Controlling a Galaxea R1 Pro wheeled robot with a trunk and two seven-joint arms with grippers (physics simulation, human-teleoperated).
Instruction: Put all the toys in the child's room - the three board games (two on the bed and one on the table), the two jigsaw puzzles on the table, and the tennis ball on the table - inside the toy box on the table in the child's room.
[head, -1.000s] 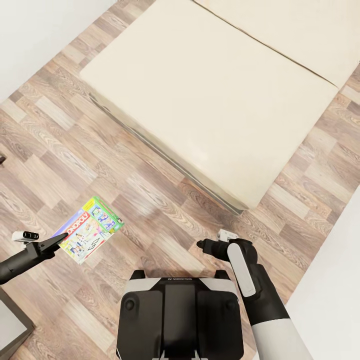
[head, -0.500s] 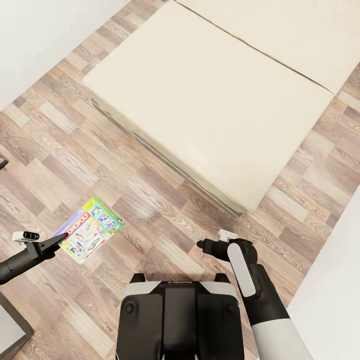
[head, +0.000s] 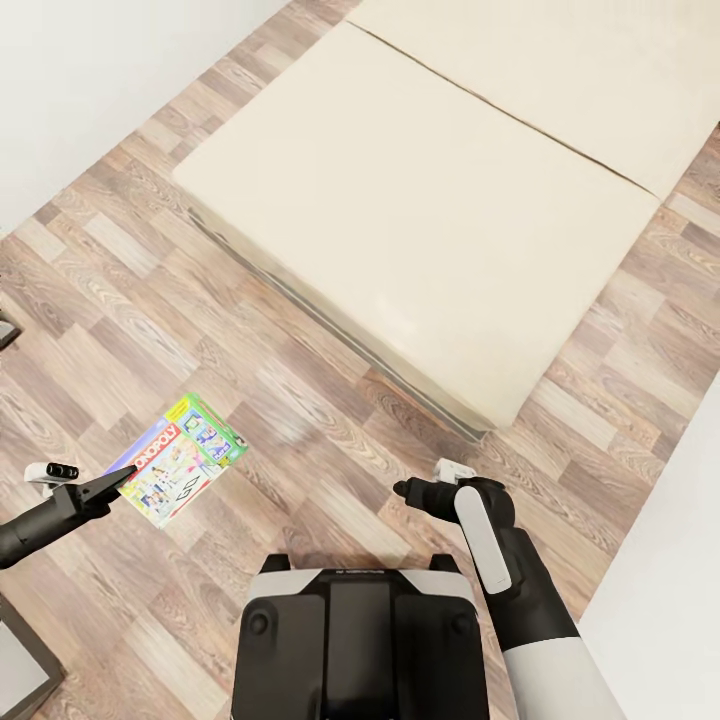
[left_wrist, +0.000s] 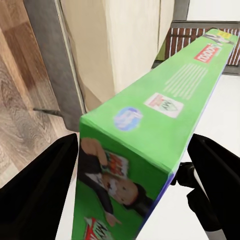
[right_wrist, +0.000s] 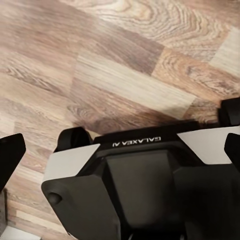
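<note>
Wooden floor (head: 300, 440) is lying beside the bed (head: 420, 230); left tool (head: 118, 480) is clamping a board game (head: 180, 458); right tool (head: 405, 490) is hanging with fingers spread, holding nothing.

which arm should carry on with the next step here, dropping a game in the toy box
Left. The left hand is already shut on the Monopoly box, its fingers on either side of the green edge. The right hand holds nothing and hangs over the wooden floor. The toy box is out of view.
</note>
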